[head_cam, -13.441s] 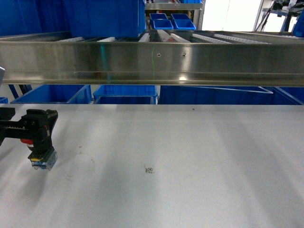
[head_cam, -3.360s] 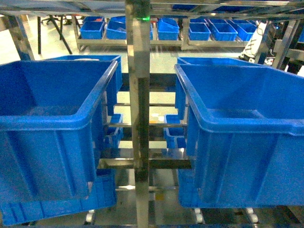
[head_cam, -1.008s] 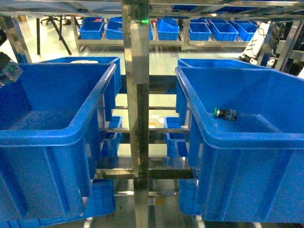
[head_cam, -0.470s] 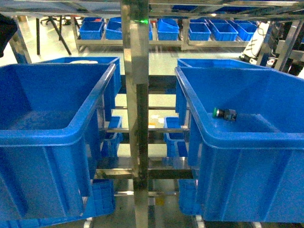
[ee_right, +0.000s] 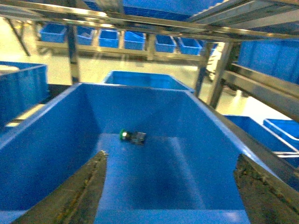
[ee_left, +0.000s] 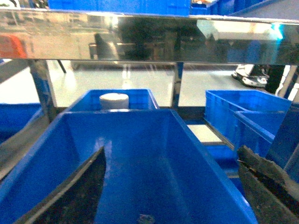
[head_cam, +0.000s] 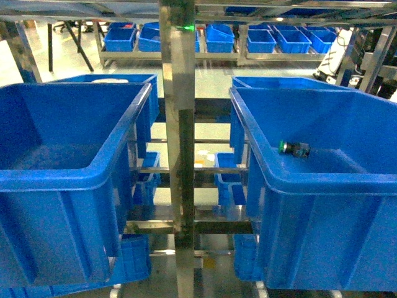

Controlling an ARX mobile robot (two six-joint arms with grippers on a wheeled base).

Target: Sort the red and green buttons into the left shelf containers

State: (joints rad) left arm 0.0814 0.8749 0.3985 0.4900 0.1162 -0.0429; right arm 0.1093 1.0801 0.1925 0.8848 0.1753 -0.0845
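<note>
Green button (head_cam: 293, 148) lying on its side on floor of right blue tote (head_cam: 322, 186), presumably dropped there for sorting; small dark object, possibly red button, low in left tote (ee_left: 154, 154); left end effector (ee_left: 170, 191) and right end effector (ee_right: 168, 191) both spread, empty; no legible labels.

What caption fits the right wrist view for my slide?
Green button lying on its side inside a blue tote, seen between the open right gripper fingers.
</note>
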